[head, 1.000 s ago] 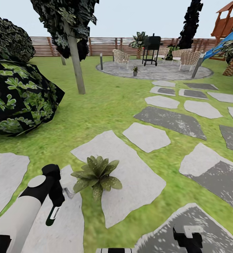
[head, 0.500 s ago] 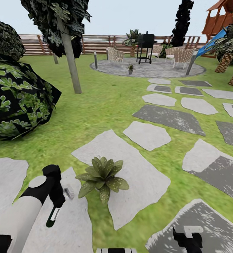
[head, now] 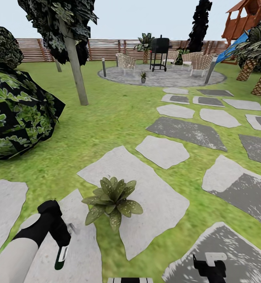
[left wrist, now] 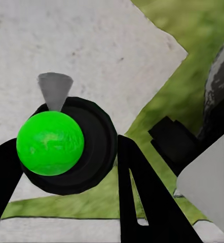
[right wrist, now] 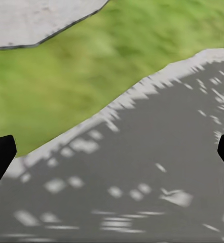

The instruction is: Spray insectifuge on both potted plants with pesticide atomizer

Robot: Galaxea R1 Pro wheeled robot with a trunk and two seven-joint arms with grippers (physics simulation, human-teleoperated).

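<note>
Low at seven o'clock in the head view, the left gripper (head: 62, 251) clamps its fingers on the pesticide atomizer (head: 61, 256), held over a pale stepping stone (head: 79, 251). Just toward two o'clock of it, one potted plant (head: 112, 196) sits at a large stone's edge. Another potted plant (head: 143, 77) stands far off at twelve o'clock on the patio (head: 173, 78). At five o'clock, the right gripper (head: 210, 268) hangs over a grey stone, fingers (right wrist: 0, 157) spread wide apart.

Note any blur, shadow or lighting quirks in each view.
Head view: sharp nearby; dappled leaf shadow darkens the grey stepping stone at lower right. Left wrist view: the dark green-black atomizer sits close and soft-edged, its green knob evenly bright, no glare. Right wrist view: green lawn is smeared and blurry; speckled shade covers the stone.
</note>
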